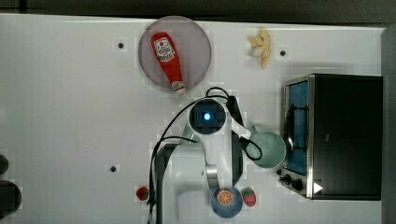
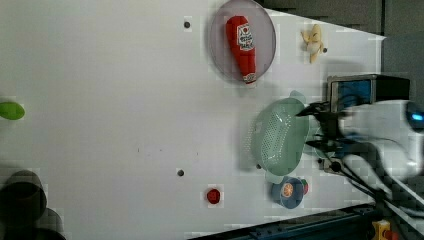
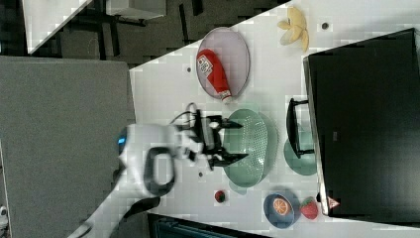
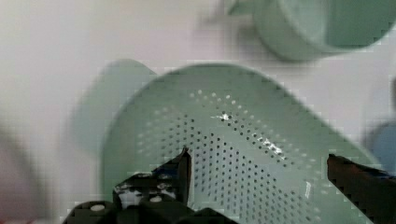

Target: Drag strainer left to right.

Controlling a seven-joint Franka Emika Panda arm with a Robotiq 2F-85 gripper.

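The strainer (image 2: 277, 137) is a pale mint-green oval colander with many small holes. It lies on the white table next to the toaster oven, between the grey plate and the blue bowl. My gripper (image 2: 311, 128) hangs over its bowl, open, with both dark fingers spread across the holed inside. The right view shows the strainer (image 3: 252, 144) with the gripper (image 3: 236, 141) on its left. Seen from the wrist, both fingertips sit over the strainer (image 4: 243, 140) and nothing is between the fingers. My arm's wrist (image 1: 208, 116) covers the strainer in the top view.
A round mint-green mug (image 1: 267, 149) stands against the toaster oven (image 1: 343, 135). A grey plate (image 1: 196, 42) carries a ketchup bottle (image 1: 169, 58). A banana (image 1: 261, 46) lies further back. A blue bowl (image 1: 226, 200), a strawberry (image 1: 249, 197) and a small red fruit (image 1: 142, 192) lie near the arm's base.
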